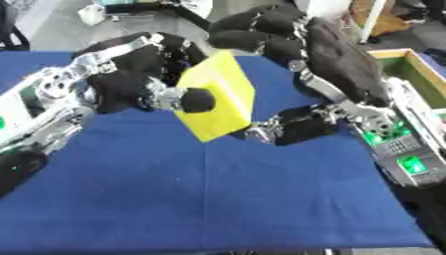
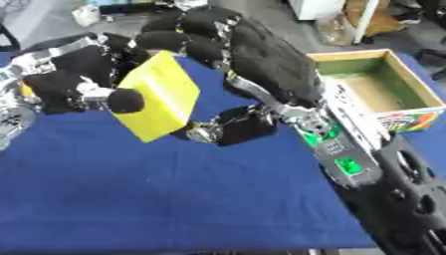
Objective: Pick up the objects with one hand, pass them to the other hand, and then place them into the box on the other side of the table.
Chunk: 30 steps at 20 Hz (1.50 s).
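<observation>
Blue cloth covers the bench (image 1: 218, 199), and above it one yellow block (image 1: 218, 97) hangs mid-air between two hands. Left hand (image 1: 144, 82) pinches it, thumb on the near face, fingers behind. Right hand (image 2: 218, 55) curls over its far edge and underneath, still open, not gripping yet. This looks like the handover: next, the right must close, then the left let go. One box (image 2: 375, 89) waits at the right, open.

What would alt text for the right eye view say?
A black left robot hand holds a yellow block, the open black right hand around it, above a blue table. An open box sits at the right.
</observation>
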### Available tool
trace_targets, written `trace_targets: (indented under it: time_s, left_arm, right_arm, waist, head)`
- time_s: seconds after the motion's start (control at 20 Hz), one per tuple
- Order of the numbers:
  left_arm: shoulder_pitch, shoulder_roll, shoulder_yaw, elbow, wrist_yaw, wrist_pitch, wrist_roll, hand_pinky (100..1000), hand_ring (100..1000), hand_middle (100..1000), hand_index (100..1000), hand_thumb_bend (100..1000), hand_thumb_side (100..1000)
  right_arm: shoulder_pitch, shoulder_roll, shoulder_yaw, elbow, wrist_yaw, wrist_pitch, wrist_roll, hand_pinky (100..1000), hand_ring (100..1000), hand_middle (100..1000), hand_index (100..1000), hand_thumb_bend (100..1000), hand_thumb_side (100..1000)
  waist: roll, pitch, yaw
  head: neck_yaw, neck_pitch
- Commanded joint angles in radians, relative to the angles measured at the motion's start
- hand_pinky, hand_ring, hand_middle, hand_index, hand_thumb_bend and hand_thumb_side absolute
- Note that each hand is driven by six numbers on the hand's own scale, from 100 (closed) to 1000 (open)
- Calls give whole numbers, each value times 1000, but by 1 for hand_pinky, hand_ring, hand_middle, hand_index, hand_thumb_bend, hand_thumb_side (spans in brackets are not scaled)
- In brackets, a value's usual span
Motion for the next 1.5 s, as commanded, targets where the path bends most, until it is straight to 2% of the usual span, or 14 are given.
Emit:
trace_targets:
  time_s: [0.05, 0.35, 0.4, 0.55, 0.7, 0.8, 0.9, 0.95, 1.0, 1.05, 1.15, 1.3, 1.5]
  left_arm:
    - [-21, 11, -8, -14, -5, 10, -4, 514, 487, 472, 563, 714, 209]
    - [-39, 2, -16, -14, -8, 16, -20, 515, 487, 473, 565, 716, 211]
    - [-42, 0, -17, -14, -9, 17, -23, 515, 487, 473, 565, 718, 212]
    - [-44, -1, -18, -14, -14, 19, -31, 516, 490, 479, 570, 730, 217]
    - [-42, 2, -15, -14, -18, 16, -35, 518, 492, 482, 575, 742, 225]
    - [-39, 4, -12, -14, -19, 11, -40, 520, 496, 487, 581, 758, 238]
    - [-35, 7, -6, -14, -23, 4, -46, 525, 508, 503, 600, 818, 292]
    - [-32, 9, -1, -14, -26, 0, -48, 531, 520, 518, 617, 889, 359]
    - [-28, 12, 5, -14, -30, -6, -51, 532, 522, 520, 619, 898, 368]
    - [-24, 16, 13, -14, -36, -14, -53, 545, 545, 547, 652, 969, 437]
    - [-15, 23, 31, -14, -50, -34, -56, 557, 566, 570, 675, 1000, 493]
    - [8, 37, 78, -14, -85, -74, -51, 590, 624, 631, 731, 1000, 572]
    - [56, 46, 156, -14, -140, -123, -1, 614, 680, 692, 761, 1000, 613]
  right_arm:
    - [-26, 9, -5, -14, -4, -10, 14, 805, 772, 810, 885, 456, 210]
    - [-28, 13, -2, -8, -16, -17, 41, 806, 772, 796, 813, 381, 130]
    - [-28, 13, -2, -8, -17, -16, 43, 805, 771, 793, 781, 345, 100]
    - [-27, 12, -3, -5, -19, -6, 41, 799, 765, 780, 645, 249, 100]
    - [-26, 10, -5, -4, -15, 7, 26, 793, 755, 764, 548, 201, 100]
    - [-24, 9, -7, -4, -10, 14, 13, 791, 753, 762, 543, 202, 100]
    - [-23, 8, -10, -5, -6, 18, -3, 789, 748, 758, 539, 201, 100]
    - [-21, 6, -12, -5, -4, 20, -10, 789, 746, 756, 538, 200, 100]
    - [-21, 4, -15, -6, -2, 22, -17, 789, 745, 756, 537, 200, 100]
    - [-20, 1, -18, -7, -1, 24, -23, 788, 744, 755, 536, 203, 100]
    - [-20, -6, -24, -8, -2, 30, -33, 788, 743, 754, 535, 204, 100]
    - [-22, -26, -39, -11, -8, 42, -46, 787, 743, 753, 535, 206, 100]
    - [-24, -69, -77, 9, -20, 77, -71, 787, 744, 752, 536, 207, 100]
  waist:
    - [12, -13, 0]
    - [11, -16, 2]
    - [11, -16, 3]
    - [11, -17, 4]
    - [11, -16, 4]
    - [11, -16, 5]
    - [11, -16, 5]
    - [11, -16, 6]
    - [11, -15, 6]
    - [11, -16, 7]
    - [10, -16, 7]
    - [9, -16, 9]
    - [8, -16, 10]
  head:
    - [1, -2]
    - [1, -2]
    - [1, -2]
    - [0, -2]
    - [0, -2]
    - [0, -2]
    - [-1, -2]
    - [-1, -2]
    - [-2, -2]
    - [-2, -2]
    - [-4, -2]
    - [-7, -2]
    - [-15, -2]
